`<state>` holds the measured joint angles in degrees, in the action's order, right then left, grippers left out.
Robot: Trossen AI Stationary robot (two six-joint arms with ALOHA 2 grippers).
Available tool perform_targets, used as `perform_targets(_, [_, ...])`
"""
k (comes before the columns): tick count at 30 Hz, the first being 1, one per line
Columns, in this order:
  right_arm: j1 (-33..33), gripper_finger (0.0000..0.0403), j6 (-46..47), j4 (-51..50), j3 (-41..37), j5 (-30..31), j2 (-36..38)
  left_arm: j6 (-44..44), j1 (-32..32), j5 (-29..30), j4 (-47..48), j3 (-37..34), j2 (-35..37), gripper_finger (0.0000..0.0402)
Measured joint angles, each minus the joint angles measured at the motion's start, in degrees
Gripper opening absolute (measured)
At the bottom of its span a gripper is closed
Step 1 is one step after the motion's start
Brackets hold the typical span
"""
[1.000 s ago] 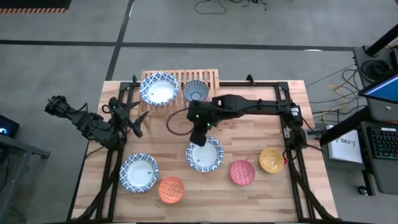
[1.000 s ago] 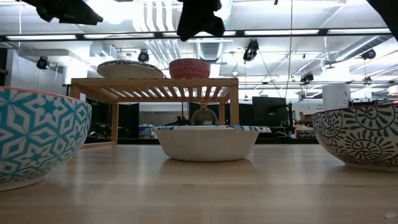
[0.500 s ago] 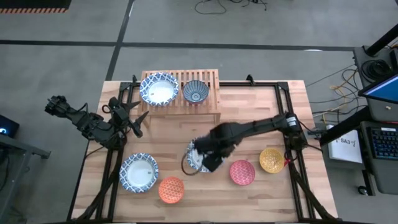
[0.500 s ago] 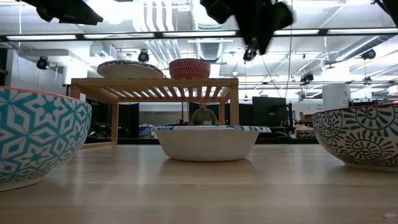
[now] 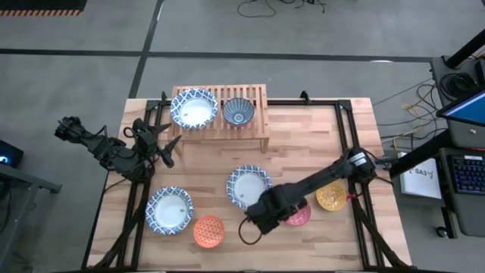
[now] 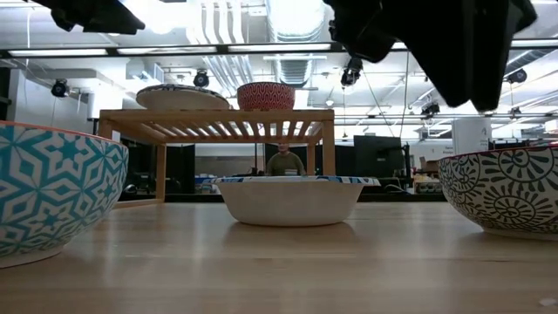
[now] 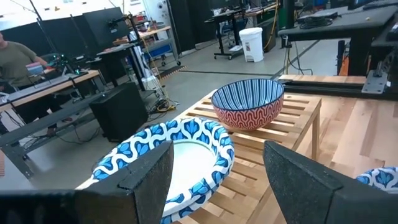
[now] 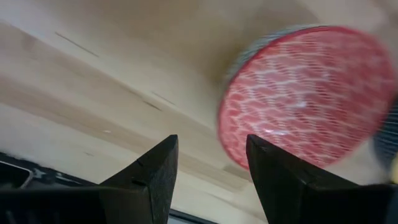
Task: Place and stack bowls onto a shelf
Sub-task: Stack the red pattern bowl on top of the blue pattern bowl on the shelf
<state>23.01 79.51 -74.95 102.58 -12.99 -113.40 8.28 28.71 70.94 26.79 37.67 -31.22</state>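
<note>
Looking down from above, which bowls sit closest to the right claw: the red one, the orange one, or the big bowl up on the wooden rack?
From the right gripper, which is open:
1. Red bowl, just beside it on the side toward the right arm's base.
2. Orange bowl, a little farther, on the other side.
3. Large blue-patterned bowl on the shelf, far across the table.

High view stares straight down over the whole surface (image 5: 303, 144); low view sits at surface level, facing the shelf (image 6: 218, 122) mid-frame. Left wrist view closes on that shelf; right wrist view hovers near a red bowl (image 8: 305, 99).
</note>
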Motion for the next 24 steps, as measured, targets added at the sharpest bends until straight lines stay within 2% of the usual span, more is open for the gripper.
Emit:
perform_targets(3, [0.5,0.018,0.9,2.9,-2.2,0.1,0.0,0.0,0.0,0.0,-0.4,0.0,-0.2,0.023])
perform_targets(14, [0.4,0.0174,-2.4,3.6,-6.6,1.2,-1.7,0.0,0.0,0.0,-0.3,0.0,-0.3,0.023])
perform_targets(18, [0.4,0.0139,-3.1,4.2,-6.8,1.9,-1.9,-0.2,0.0,0.0,-0.3,0.0,-0.4,0.023])
perform_targets(24, [0.3,0.0053,-3.0,5.5,-7.0,3.1,-1.9,-0.2,0.0,0.0,-0.4,0.0,-0.4,0.023])
